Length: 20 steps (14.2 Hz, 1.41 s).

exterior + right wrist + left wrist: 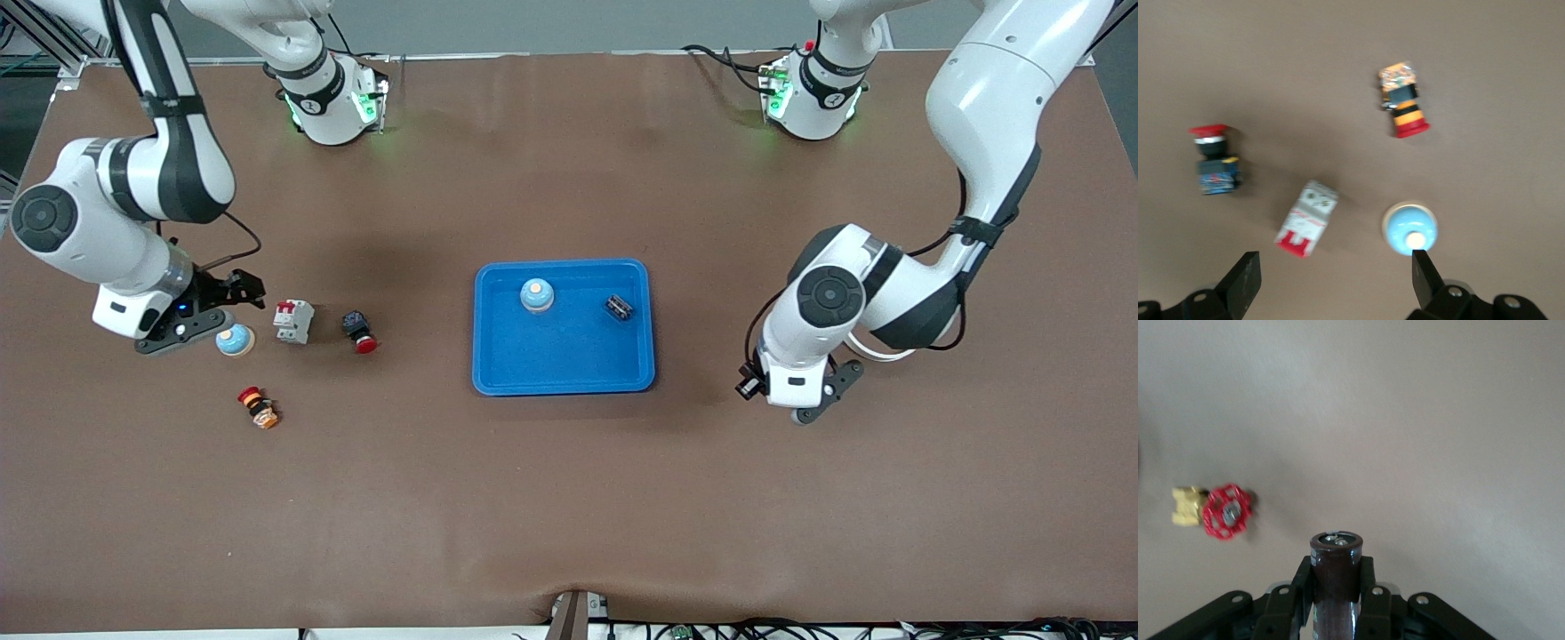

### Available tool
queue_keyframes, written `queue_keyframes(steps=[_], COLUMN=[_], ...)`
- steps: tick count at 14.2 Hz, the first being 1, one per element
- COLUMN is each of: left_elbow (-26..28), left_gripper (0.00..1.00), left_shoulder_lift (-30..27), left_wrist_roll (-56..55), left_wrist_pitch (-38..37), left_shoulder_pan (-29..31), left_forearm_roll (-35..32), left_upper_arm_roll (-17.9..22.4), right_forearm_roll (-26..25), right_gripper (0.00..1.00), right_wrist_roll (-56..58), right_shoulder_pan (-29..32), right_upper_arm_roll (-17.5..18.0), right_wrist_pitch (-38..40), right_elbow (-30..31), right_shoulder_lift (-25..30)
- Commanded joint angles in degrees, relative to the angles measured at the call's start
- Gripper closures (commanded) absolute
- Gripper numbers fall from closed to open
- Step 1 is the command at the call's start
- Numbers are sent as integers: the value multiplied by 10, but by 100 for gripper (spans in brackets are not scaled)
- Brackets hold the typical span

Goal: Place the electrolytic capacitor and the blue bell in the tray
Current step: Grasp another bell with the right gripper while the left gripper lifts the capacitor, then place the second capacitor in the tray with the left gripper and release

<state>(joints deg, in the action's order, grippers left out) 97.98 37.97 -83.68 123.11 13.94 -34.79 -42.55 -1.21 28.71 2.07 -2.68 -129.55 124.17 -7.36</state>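
Note:
The bright-blue tray (569, 360) lies mid-table. In it sit one blue bell (537, 295) and a small dark part (620, 308). My left gripper (813, 404) hangs over bare table toward the left arm's end, beside the tray. It is shut on a brown electrolytic capacitor (1336, 550), clamped upright between the left gripper's (1336, 579) fingers. A second blue bell (235, 340) (1409, 228) rests on the table toward the right arm's end. My right gripper (216, 311) (1335, 277) hovers open near that bell, its fingertips well above it.
Near the second bell lie a white-and-red circuit breaker (292, 321) (1307, 218), a red-capped push button (358, 332) (1215, 160) and an orange-and-black stop button (258, 407) (1403, 100). A yellow valve with a red handwheel (1213, 511) lies on the table in the left wrist view.

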Motion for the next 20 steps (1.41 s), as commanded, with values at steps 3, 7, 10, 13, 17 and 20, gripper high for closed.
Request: queue_keyframes(steps=[3, 7, 10, 13, 17, 20], left_elbow=[-26, -27, -46, -69, -117, -133], left_gripper=[100, 100, 100, 100, 100, 100], left_shoulder_lift=[17, 30, 43, 71, 112, 129], left_wrist_roll=[-67, -106, -128, -173, -237, -250], left_wrist_pitch=[-8, -4, -4, 1, 7, 21], left_shoulder_pan=[-59, -104, -146, -174, -241, -274], left_forearm_roll=[9, 9, 10, 10, 10, 11], left_upper_arm_roll=[4, 5, 5, 5, 39, 73], right_forearm_roll=[-4, -3, -3, -3, -3, -2], right_gripper=[0, 0, 0, 0, 0, 0], right_wrist_roll=[101, 149, 151, 152, 169, 170], right_shoulder_pan=[65, 93, 95, 99, 108, 111], right_upper_arm_roll=[12, 13, 13, 13, 13, 14], right_wrist_pitch=[-74, -132, -164, -189, -192, -197], right_elbow=[4, 8, 23, 23, 24, 34], right_shoulder_lift=[-54, -94, -105, -126, -134, -137])
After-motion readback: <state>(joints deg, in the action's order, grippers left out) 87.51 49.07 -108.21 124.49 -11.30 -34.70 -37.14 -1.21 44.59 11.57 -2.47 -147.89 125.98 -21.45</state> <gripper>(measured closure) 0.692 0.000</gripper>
